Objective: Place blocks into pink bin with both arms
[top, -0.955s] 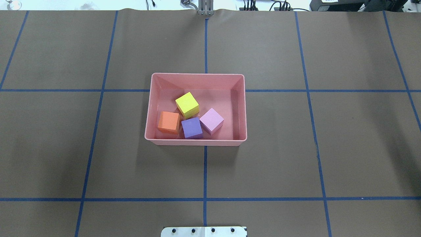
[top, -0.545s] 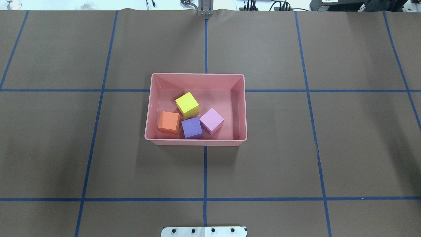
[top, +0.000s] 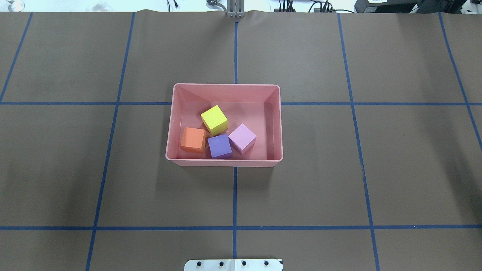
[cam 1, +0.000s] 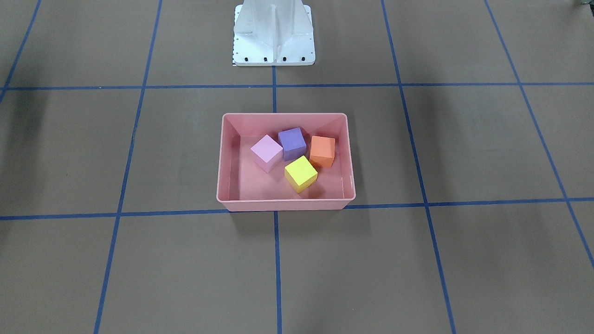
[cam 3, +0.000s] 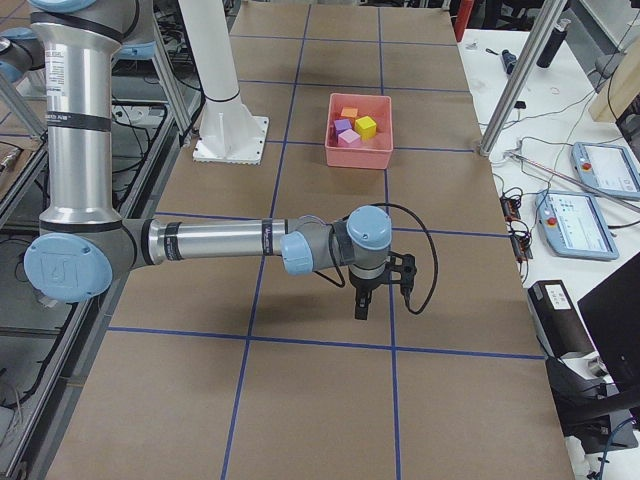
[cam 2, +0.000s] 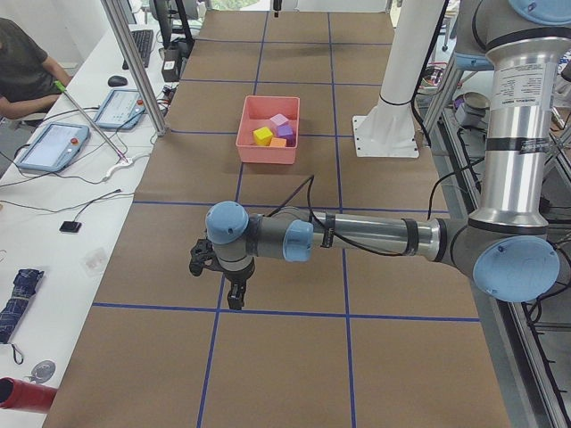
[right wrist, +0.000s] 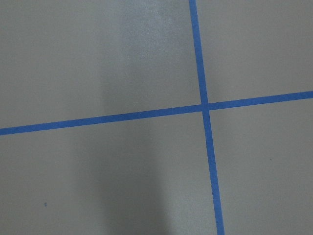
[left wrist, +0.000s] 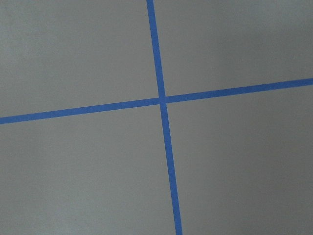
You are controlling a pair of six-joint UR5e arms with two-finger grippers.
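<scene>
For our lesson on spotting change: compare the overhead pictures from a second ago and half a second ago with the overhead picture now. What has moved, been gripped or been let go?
Nothing visibly changed. The yellow block, orange block, purple block and light pink block lie in the same places inside the pink bin, which has not shifted either.

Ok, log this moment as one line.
pink bin: yellow block, orange block, purple block, light pink block inside | left claw: over table, state unclear | right claw: over table, state unclear
</scene>
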